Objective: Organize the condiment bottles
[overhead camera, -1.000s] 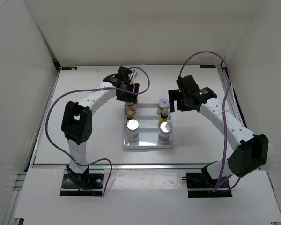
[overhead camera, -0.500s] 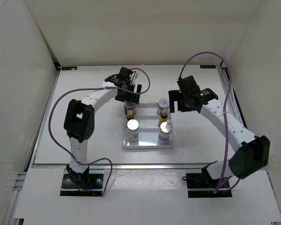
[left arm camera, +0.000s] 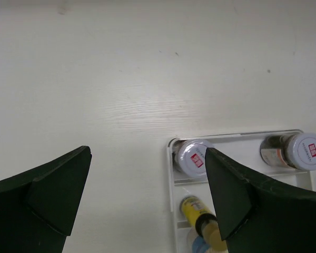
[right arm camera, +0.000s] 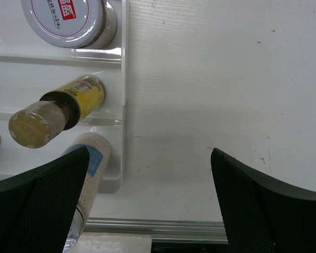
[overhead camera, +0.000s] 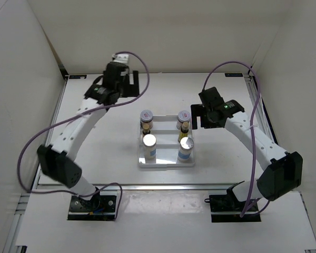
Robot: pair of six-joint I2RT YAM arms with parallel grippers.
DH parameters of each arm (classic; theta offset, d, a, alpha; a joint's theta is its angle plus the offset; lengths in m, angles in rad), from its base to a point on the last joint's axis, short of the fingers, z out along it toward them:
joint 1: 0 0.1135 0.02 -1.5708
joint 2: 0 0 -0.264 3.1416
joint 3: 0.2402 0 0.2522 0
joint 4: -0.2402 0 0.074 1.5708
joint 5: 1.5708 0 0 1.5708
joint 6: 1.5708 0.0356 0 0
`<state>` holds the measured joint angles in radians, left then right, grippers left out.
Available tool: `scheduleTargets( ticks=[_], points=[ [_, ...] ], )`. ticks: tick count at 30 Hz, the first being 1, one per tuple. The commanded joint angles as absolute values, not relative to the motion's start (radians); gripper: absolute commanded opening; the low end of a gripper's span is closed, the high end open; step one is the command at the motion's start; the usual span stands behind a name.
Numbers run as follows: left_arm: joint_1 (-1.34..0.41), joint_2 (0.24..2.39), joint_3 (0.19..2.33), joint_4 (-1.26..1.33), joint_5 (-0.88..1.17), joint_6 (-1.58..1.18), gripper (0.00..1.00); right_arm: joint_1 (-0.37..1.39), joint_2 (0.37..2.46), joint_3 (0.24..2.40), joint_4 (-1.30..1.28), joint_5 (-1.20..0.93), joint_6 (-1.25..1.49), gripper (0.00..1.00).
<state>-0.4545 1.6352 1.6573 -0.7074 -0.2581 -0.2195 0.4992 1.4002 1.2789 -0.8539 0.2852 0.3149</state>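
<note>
Top external | six condiment bottles (overhead camera: 149,140) are seated in tray (overhead camera: 166,164) | left gripper (overhead camera: 134,80) and right gripper (overhead camera: 198,117) are held open, empty, off tray's far-left and right | placing is judged done; retreat is called for

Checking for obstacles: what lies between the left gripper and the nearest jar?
Nothing: only bare table separates the left gripper from the jar, as the top view shows.

light: bright, even — shadows soft | top view: sharp | wrist views: slightly soft
</note>
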Motion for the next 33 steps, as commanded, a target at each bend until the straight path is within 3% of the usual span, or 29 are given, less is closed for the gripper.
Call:
scheduleTargets(
  ticks=[1,10,14,23,33],
  points=[
    [-0.379,1.407,1.567,-0.687,-0.379,-0.279,1.0,0.5,1.393,1.299,-0.876,0.278,0.331,0.99],
    [-0.344,0.82,0.848,-0.448,-0.462,-0.187,1.0,0.5,1.278,1.249,-0.853,0.177,0.331,0.99],
    [-0.344,0.677,0.709,-0.428,-0.462,-0.16,1.0,0.5,1.217,1.181,-0.853,0.153,0.322,0.99],
    [-0.344,0.653,0.588,-0.299,-0.494,-0.1,1.0,0.5,1.063,1.042,-0.801,0.153,0.354,0.99],
    [-0.325,0.719,0.557,-0.198,-0.58,-0.06,1.0,0.5,0.93,0.921,-0.81,0.337,0.434,0.99]
  ],
)
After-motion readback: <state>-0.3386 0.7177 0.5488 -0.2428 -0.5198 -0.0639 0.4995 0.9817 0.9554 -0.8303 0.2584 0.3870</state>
